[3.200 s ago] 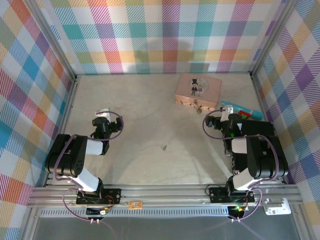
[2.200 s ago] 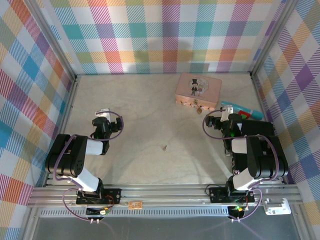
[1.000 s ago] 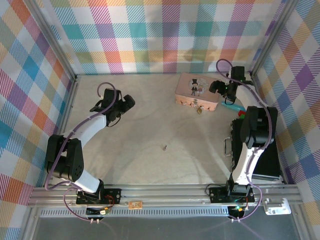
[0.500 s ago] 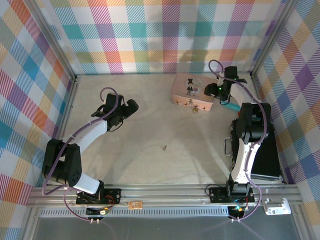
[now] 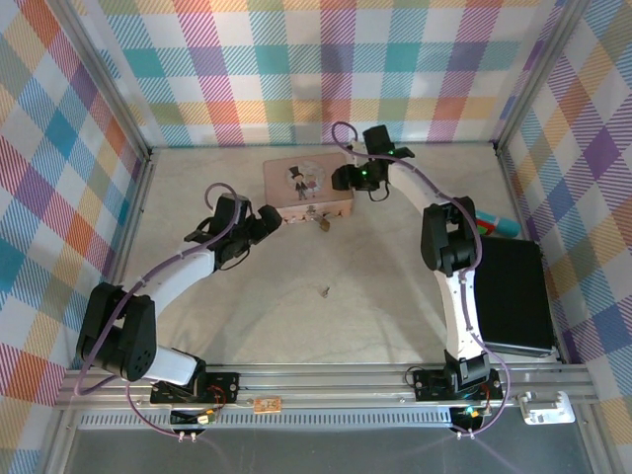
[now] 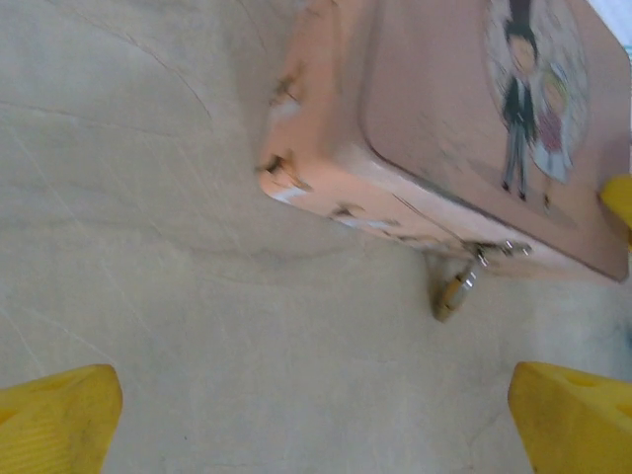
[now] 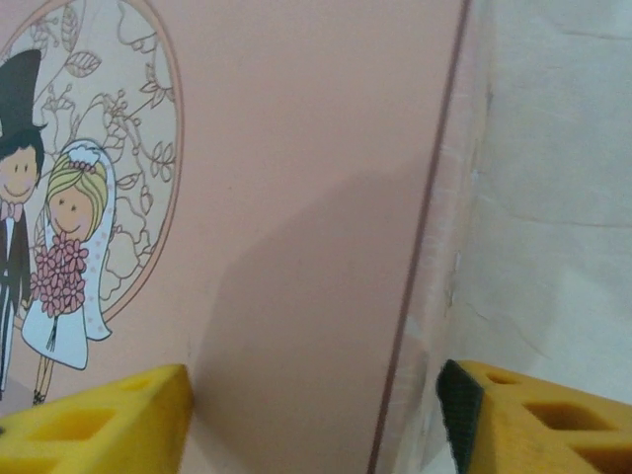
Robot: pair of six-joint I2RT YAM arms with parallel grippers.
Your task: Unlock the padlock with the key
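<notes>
Facing the pink tin (image 6: 444,148), my left claw (image 6: 316,425) stands wide, its yellow fingertips (image 6: 54,420) far apart at the two lower corners of the wrist view with bare table (image 6: 197,296) between them. The padlock (image 6: 449,294) hangs from the clasp (image 6: 494,249) on the tin's near side, its small brass body down against the table (too blurred for me to make out a keyhole). My right claw (image 7: 316,415) is wide too, straddling the tin's right end: one pad (image 7: 99,410) over the printed lid, the other past the edge, and I cannot tell whether either touches. The key (image 5: 323,291) lies alone on the table, well apart from the tin, nearer my bases, clear of both claws.
</notes>
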